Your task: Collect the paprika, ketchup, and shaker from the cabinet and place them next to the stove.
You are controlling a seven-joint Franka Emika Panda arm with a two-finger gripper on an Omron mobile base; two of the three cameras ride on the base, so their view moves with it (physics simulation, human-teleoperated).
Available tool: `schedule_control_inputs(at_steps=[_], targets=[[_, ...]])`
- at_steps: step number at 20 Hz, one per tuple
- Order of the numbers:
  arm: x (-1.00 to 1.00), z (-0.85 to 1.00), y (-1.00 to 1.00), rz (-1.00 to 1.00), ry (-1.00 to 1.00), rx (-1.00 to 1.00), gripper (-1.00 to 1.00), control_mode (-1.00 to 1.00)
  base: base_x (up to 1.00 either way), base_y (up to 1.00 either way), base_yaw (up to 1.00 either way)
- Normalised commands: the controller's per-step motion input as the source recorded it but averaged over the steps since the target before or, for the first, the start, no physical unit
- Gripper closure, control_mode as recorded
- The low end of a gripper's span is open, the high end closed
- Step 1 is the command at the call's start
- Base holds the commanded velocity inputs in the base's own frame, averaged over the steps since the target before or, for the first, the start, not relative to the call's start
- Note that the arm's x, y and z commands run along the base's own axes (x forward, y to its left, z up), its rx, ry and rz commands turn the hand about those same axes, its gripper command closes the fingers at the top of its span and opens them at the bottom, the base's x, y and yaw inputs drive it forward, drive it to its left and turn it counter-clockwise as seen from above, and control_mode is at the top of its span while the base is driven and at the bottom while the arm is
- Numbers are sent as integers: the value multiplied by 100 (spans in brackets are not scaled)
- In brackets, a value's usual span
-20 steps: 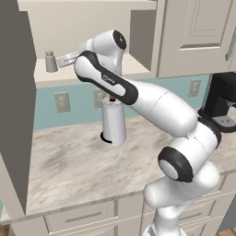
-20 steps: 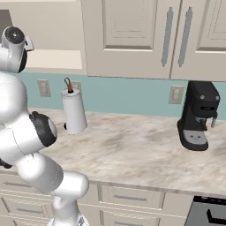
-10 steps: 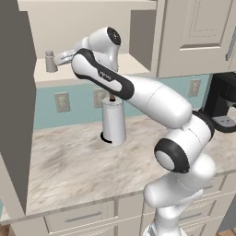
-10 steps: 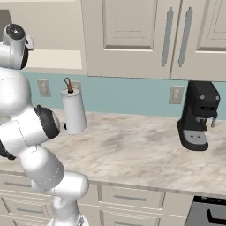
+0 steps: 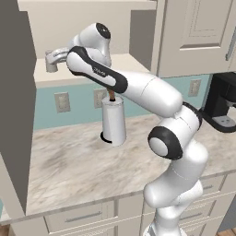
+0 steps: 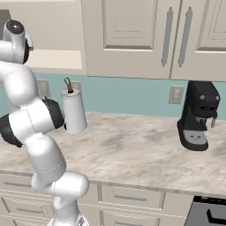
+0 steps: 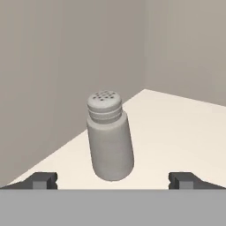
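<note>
The small grey shaker [image 7: 109,137] stands upright on the pale shelf of the open cabinet [image 7: 176,128], near the back corner. My gripper [image 7: 113,180] is open, its two dark fingertips [image 7: 44,180] set wide on either side of the shaker's base and not touching it. In the left base view the arm reaches left into the cabinet [image 5: 133,62], where the gripper [image 5: 50,59] sits at the shaker [image 5: 50,67]. A dark corner of the stove [image 6: 208,212] shows low at the right. The paprika and ketchup are out of view.
A white paper towel roll [image 5: 113,123] [image 6: 74,110] stands on the marble counter [image 5: 69,161] under the cabinet. A black coffee machine [image 6: 199,114] [image 5: 223,101] sits at the right. The open cabinet door [image 5: 16,115] hangs at the left. Closed wall cabinets [image 6: 145,39] are at the right.
The hand has pushed further left along the shelf and now reaches the shaker. The arm's elbow has swung with it. The jaws have stayed open and the shaker has not moved.
</note>
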Motion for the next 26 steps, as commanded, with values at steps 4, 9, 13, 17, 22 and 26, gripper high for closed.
schedule_control_inputs(at_steps=[4,9,13,17,22,26], targets=[[17,0,26,0,8,-4,-100,-100,0,0,0],[12,0,7,0,2,-2,-100,-100,0,0,0],[9,-2,6,1,0,-2,-100,-100,0,0,0],[6,-2,6,1,0,-2,-100,-100,0,0,0],[6,-4,5,1,0,-1,-100,-100,0,0,0],[6,-7,6,1,0,-1,-100,-100,0,0,0]])
